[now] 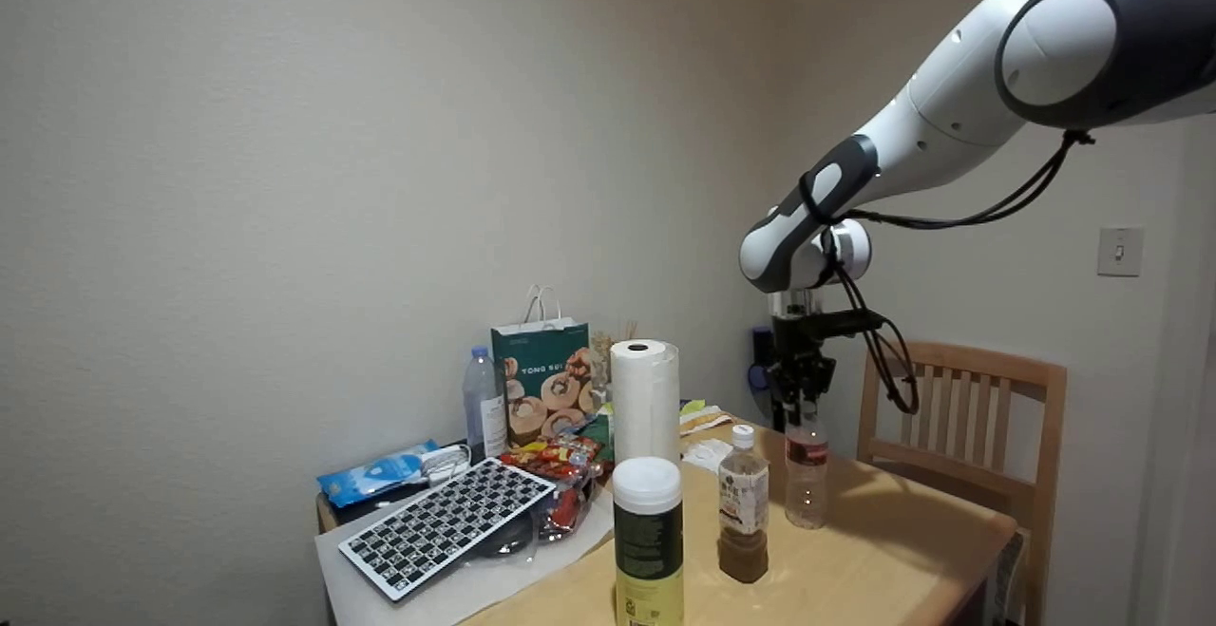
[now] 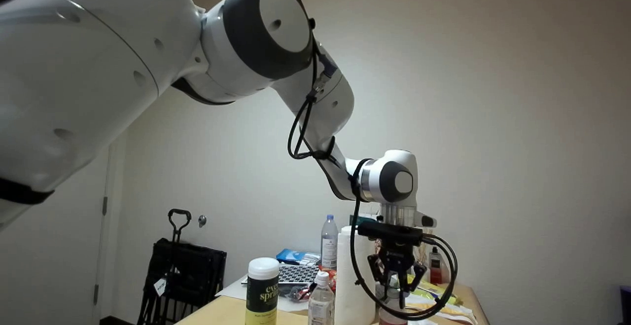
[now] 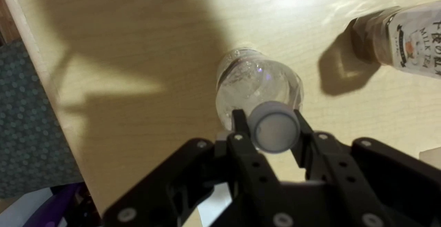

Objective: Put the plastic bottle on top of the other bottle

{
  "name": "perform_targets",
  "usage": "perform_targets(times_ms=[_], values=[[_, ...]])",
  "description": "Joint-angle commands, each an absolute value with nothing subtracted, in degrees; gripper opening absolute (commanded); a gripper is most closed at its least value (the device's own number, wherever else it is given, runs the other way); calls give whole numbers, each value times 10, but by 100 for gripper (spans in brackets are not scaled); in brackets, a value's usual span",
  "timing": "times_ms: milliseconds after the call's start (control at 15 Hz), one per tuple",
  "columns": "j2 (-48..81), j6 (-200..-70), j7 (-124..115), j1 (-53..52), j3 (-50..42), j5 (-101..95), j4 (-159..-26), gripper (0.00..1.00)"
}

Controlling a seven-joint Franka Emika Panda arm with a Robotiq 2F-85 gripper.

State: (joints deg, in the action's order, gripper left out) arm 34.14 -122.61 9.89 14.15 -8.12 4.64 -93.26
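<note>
Pale plain walls (image 1: 332, 180) stand behind the light wood worktop (image 1: 864, 574); in an exterior view a slat-back wooden chair (image 1: 969, 367) is drawn up at its far right edge. Between the left corner and the wall-side edge are a checkered marker board (image 1: 446, 523), a blue packet (image 1: 375, 476), red snack bags (image 1: 565, 464), a blue-capped bottle (image 1: 484, 398) and a green paper shopping bag (image 1: 546, 379)

White and jointed, the Panda arm (image 1: 912, 137) arches over from the upper right of that view, its gripper (image 3: 268, 115) pointing down. Its 2 black fingers (image 3: 241, 125) pinch the small clear plastic bottle (image 1: 806, 493) at the top, hugging either side just at the pale cap (image 3: 275, 134). That bottle, banded in maroon, is upright, inward from the chair-side edge and well short of the right corner; I cannot tell whether its base touches the wood

Just beside it, toward the near edge, stands a white-capped milk tea bottle (image 1: 743, 512). Nearer that edge, the white-lidded black-and-yellow bottle (image 1: 649, 550) stands upright, well apart from the gripper, with a paper towel roll (image 1: 646, 403) beyond it toward the wall-side edge
</note>
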Motion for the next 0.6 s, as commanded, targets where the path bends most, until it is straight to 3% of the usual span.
perform_targets(times_ms=[0,533], values=[[288,-1190,96,137,-76,31,-952,8],[124,-1072,79,95,-78,-18,-968,8]])
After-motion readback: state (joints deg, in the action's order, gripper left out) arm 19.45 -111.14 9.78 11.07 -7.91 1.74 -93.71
